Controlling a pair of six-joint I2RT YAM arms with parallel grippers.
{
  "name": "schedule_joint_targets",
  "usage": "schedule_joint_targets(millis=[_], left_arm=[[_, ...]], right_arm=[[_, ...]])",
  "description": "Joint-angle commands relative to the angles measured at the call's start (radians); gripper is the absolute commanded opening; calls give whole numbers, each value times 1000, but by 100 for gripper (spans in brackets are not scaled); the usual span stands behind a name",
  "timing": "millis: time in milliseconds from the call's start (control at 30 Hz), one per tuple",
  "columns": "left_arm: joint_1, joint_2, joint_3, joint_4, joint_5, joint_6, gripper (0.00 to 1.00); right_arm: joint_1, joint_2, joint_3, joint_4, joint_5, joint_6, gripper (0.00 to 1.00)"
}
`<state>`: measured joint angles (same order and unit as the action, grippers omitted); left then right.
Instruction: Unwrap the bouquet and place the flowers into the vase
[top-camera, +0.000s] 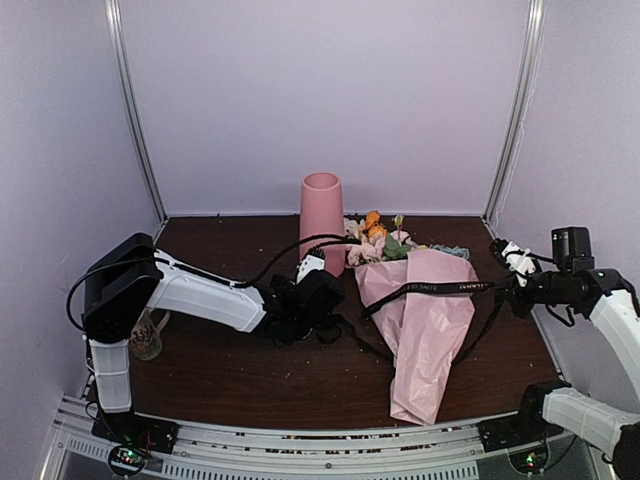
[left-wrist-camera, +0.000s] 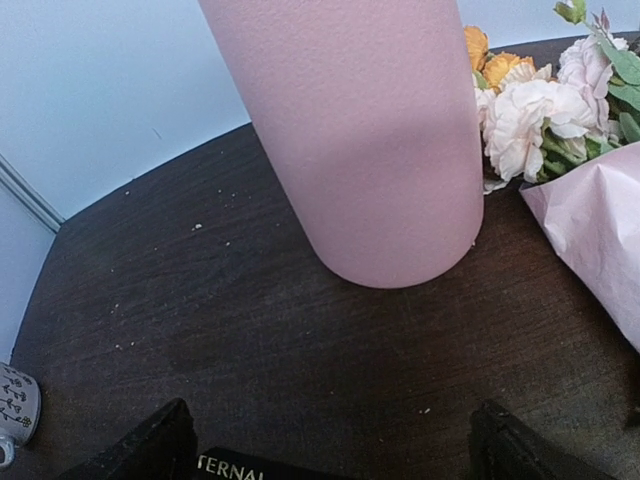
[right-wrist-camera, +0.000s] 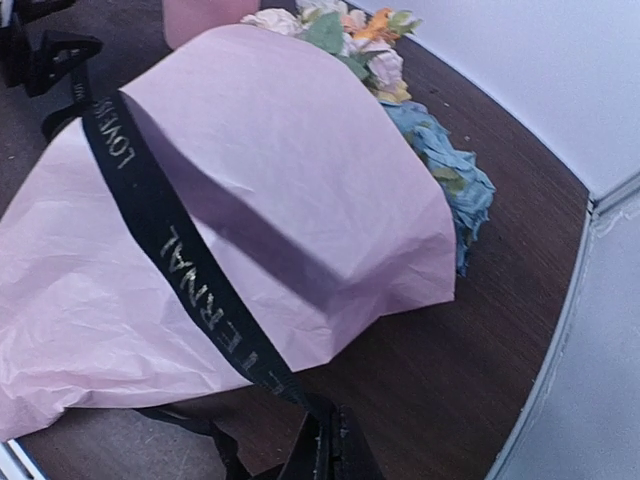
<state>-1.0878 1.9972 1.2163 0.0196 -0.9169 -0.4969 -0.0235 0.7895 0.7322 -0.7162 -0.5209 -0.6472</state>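
Observation:
The pink vase (top-camera: 321, 208) stands upright at the back of the table, large in the left wrist view (left-wrist-camera: 370, 140). The bouquet lies beside it: pink paper wrap (top-camera: 425, 320) toward the front, flowers (top-camera: 378, 240) by the vase. A black ribbon (top-camera: 430, 288) with gold letters runs taut across the wrap (right-wrist-camera: 280, 190). My right gripper (right-wrist-camera: 335, 440) is shut on the ribbon (right-wrist-camera: 170, 250) at the table's right side (top-camera: 512, 285). My left gripper (left-wrist-camera: 330, 450) is open just in front of the vase, low over the table (top-camera: 330, 285). A bit of ribbon (left-wrist-camera: 240, 468) lies between its fingers, not pinched.
A patterned mug (top-camera: 147, 335) stands at the far left by the left arm's base, its edge showing in the left wrist view (left-wrist-camera: 15, 410). Blue flowers (right-wrist-camera: 450, 175) poke out from the wrap's right side. White walls enclose the dark table (top-camera: 220, 390).

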Motion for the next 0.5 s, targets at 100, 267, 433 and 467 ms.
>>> schedule_joint_targets(millis=[100,267,433,467], left_arm=[[0,-83,-79,38,17,4,98],[0,-150,-137,94,119,53,97],[-1,-211,-167,77,214,102,96],[-1,-224,-174,73,229,105,96]], right_arm=[[-59,-39,-125,199,353,54,3],[-93,-5,-146,185,477,26,19],[-108,-7,-24,-80,161,-89,61],[-104,-22,0,-113,79,-113,67]])
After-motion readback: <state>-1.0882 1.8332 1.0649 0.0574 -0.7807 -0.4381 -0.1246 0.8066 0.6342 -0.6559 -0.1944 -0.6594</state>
